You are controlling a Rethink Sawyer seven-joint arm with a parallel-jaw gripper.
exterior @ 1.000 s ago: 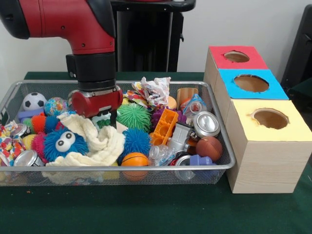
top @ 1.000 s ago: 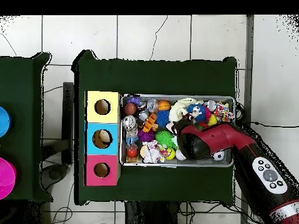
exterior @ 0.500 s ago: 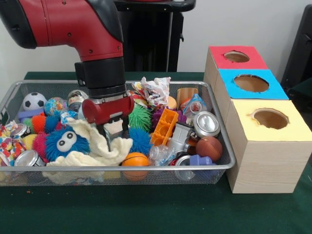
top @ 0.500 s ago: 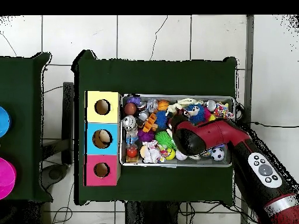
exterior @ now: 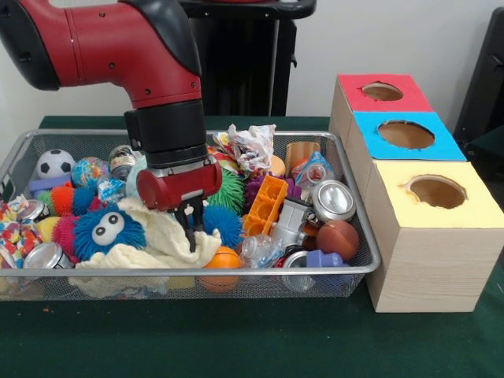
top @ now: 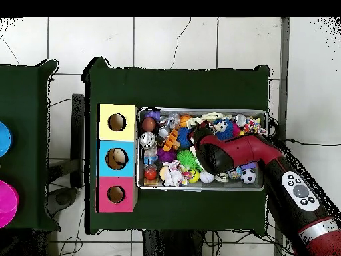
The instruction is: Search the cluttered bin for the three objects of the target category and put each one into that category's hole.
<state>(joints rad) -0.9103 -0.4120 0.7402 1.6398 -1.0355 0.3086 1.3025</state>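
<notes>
The silver wire-mesh bin (exterior: 102, 273) is full of mixed toys; it also shows in the overhead view (top: 200, 189). A pale yellowish-tan plush (exterior: 150, 244) lies limp at the bin's front, left of middle. My gripper (exterior: 189, 228) hangs from the red arm and reaches down onto the plush's right edge, beside a blue spiky ball (exterior: 228, 224). The red-surround hole (exterior: 382, 91) is at the far end of the pale wood box (exterior: 425, 260), and at the box's lower end in the overhead view (top: 116, 194). No teddy bear or tiger shows.
A blue puffer with eyes (exterior: 102, 230), a soccer ball (exterior: 54, 164), an orange basketball (exterior: 218, 258), a green spiky ball (exterior: 228, 189), an orange plastic piece (exterior: 265, 203), a can (exterior: 333, 199) and a brown football (exterior: 338, 239) crowd the bin. Blue-surround (exterior: 405, 134) and yellow-surround (exterior: 437, 191) holes sit nearer the camera.
The arm has moved right and toward the bin's front edge, and the gripper has stayed at the pale plush's right edge. The plush has bunched up a little.
</notes>
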